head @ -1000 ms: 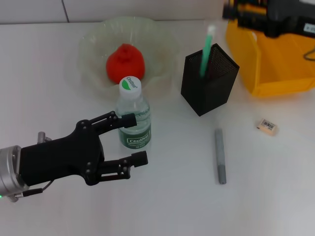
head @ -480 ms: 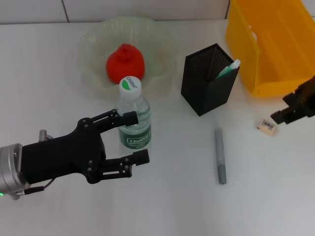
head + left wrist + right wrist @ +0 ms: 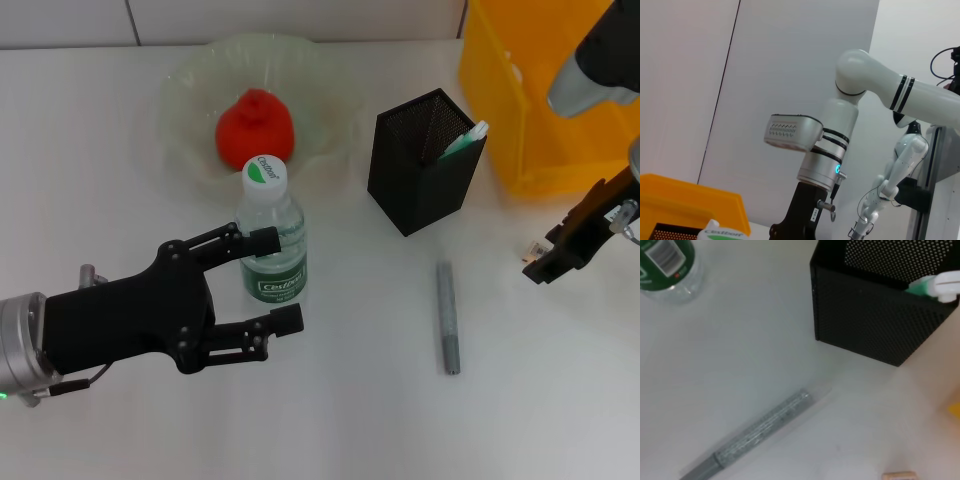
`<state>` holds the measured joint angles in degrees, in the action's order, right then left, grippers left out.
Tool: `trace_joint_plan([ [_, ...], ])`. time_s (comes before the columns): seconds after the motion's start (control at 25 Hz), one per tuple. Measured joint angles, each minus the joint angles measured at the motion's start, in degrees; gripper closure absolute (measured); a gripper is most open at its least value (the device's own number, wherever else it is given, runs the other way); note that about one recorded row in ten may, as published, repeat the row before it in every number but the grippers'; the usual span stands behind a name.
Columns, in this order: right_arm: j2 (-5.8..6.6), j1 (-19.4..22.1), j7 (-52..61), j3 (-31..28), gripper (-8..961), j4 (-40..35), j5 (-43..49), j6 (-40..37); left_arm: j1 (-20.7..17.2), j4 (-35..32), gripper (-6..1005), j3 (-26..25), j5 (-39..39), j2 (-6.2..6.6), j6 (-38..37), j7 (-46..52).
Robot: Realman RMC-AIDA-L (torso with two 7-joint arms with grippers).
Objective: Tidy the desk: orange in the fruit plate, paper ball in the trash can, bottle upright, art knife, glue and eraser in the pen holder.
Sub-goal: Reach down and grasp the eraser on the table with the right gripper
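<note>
Right gripper (image 3: 560,252) hung over small beige eraser block (image 3: 900,475) nr desk's right edge, finger gap unclear; should centre, then drop straight. Left gripper (image 3: 272,281) sat wide open beside upright clear plastic bottle (image 3: 270,232).

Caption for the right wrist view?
Art knife lying on the desk beside the pen holder holding the glue.

Bright, even overhead light washed the white tabletop (image 3: 350,420). Shadows were soft and faint beneath the tall black wire-mesh pen holder (image 3: 425,160). The slim grey art knife (image 3: 752,435) looked slightly soft close up.
</note>
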<state>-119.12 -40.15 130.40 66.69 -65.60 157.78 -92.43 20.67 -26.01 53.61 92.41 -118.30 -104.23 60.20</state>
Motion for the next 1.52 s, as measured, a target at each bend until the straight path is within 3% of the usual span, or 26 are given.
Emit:
trace_joint_plan([
  [0.6, -0.02, -4.03, 0.04, 1.08, 361, 10.51, 2.22, 8.64, 0.07, 0.00, 139, 0.09, -0.04, -0.09, 0.27, 0.00],
  [1.08, 0.03, -4.24, 0.03, 1.07, 423, 11.01, 3.57, 9.75, 0.40, 0.00, 140, 0.08, -0.04, -0.09, 0.61, 0.00],
  [1.32, 0.01, -4.22, 0.00, 1.04, 648, 11.43, 3.59, 9.93, 0.44, 0.00, 139, 0.08, -0.04, -0.09, 0.62, 0.03],
  [1.52, -0.01, -3.94, -0.04, 1.04, 725, 11.53, 3.59, 9.94, 0.42, 0.00, 139, 0.09, -0.04, -0.09, 0.62, 0.05],
])
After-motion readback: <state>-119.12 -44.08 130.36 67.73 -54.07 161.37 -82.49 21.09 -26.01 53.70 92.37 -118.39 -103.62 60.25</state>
